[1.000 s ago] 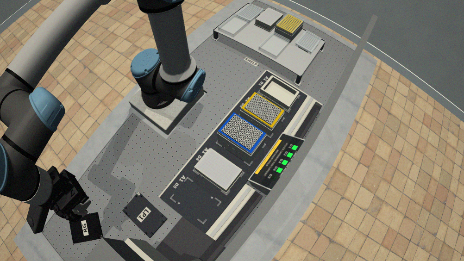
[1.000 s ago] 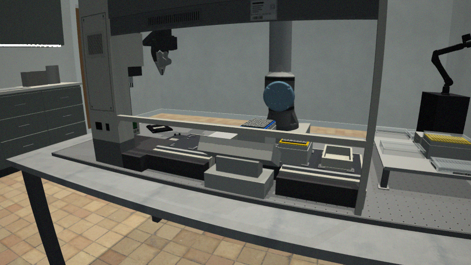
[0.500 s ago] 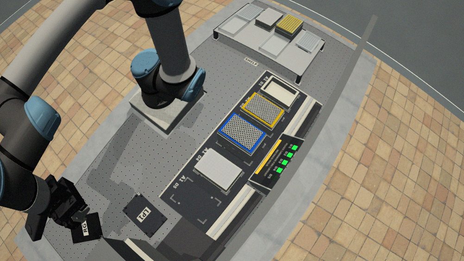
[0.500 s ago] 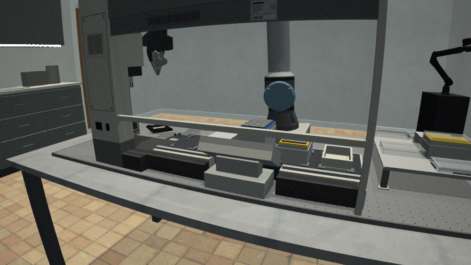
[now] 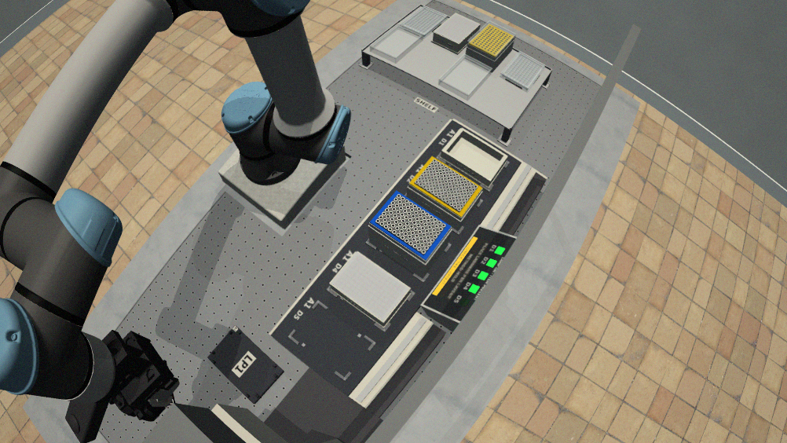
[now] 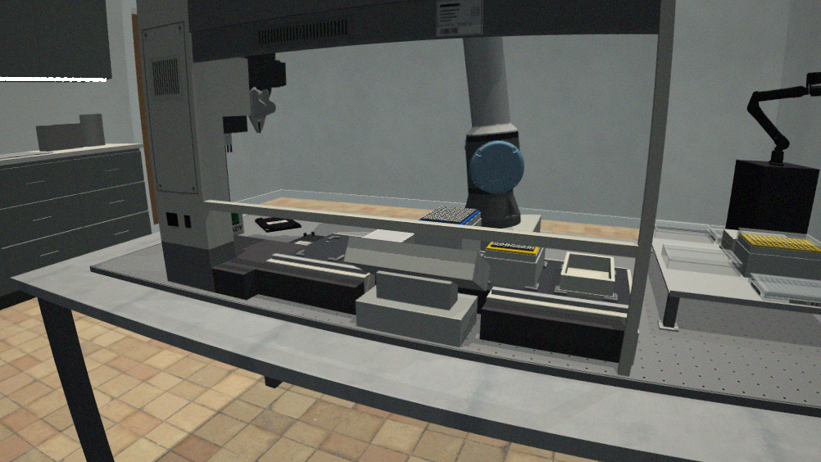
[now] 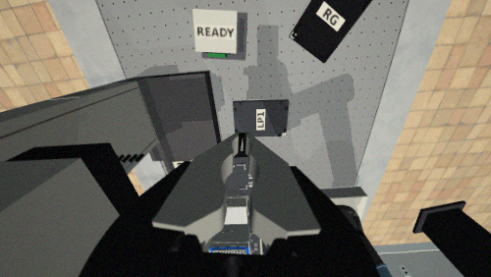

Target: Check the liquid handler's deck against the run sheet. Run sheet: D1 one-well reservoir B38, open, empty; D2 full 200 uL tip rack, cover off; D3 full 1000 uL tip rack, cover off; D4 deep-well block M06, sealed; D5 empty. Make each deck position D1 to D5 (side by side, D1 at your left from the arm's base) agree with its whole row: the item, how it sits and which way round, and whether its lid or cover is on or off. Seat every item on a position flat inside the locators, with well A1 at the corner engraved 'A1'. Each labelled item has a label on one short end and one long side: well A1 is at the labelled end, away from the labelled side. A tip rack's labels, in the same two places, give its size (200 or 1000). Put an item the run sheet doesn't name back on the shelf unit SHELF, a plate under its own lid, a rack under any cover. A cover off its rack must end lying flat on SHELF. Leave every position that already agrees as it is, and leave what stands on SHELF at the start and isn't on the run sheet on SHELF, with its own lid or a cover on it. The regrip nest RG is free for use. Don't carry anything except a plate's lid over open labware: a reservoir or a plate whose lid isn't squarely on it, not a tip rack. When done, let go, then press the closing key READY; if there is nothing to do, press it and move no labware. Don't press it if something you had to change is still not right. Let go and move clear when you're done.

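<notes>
My gripper (image 5: 161, 395) (image 6: 261, 117) (image 7: 243, 134) is shut on nothing and hangs high over the near left corner of the table, above the LP1 pad (image 5: 245, 364) (image 7: 260, 118). The READY key (image 7: 214, 30) lies ahead of it in the wrist view, beside the RG nest (image 7: 328, 25). On the deck, D1 holds an open white reservoir (image 5: 474, 154) (image 6: 587, 272). D2 holds a yellow-rimmed tip rack (image 5: 444, 185) (image 6: 513, 260) with no cover. D3 holds a blue-rimmed tip rack (image 5: 410, 225) (image 6: 450, 215) with no cover. D4 holds a sealed white block (image 5: 370, 286) (image 6: 388, 235). D5 (image 5: 324, 335) is bare.
SHELF (image 5: 495, 96) (image 6: 706, 283) at the far end carries two clear covers (image 5: 394, 44) (image 5: 464, 77), two plates (image 5: 422, 20) (image 5: 521, 69), a lidded dark block (image 5: 455, 31) and a yellow tip rack (image 5: 491, 41). A status panel (image 5: 485, 266) shows green lights. The handler's frame spans the deck.
</notes>
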Controlling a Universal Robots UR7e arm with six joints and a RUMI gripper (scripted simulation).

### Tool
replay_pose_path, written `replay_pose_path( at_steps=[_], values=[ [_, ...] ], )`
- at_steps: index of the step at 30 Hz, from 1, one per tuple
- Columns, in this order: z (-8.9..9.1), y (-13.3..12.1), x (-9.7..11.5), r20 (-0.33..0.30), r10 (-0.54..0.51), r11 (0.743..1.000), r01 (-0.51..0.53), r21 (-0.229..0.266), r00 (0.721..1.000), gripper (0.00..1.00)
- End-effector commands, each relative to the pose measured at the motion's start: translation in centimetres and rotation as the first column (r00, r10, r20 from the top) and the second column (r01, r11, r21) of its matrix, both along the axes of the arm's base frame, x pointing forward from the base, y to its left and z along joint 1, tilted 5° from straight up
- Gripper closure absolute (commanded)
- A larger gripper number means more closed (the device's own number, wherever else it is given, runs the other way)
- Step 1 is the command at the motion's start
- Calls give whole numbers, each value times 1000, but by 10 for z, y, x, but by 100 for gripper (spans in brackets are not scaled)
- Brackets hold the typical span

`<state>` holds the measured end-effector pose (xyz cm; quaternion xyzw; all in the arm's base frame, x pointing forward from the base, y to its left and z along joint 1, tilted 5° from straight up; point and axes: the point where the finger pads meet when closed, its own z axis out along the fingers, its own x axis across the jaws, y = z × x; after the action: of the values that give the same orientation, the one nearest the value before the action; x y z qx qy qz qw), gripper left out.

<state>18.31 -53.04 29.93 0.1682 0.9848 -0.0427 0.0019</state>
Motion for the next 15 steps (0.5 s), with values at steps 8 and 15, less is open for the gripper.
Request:
replay_pose_path(
  at_steps=[8, 15],
  values=[
    [1, -12, 53, -1, -1, 1000, 1, 0, 1000, 100],
    [1, -12, 54, -1, -1, 1000, 1, 0, 1000, 100]
  ],
)
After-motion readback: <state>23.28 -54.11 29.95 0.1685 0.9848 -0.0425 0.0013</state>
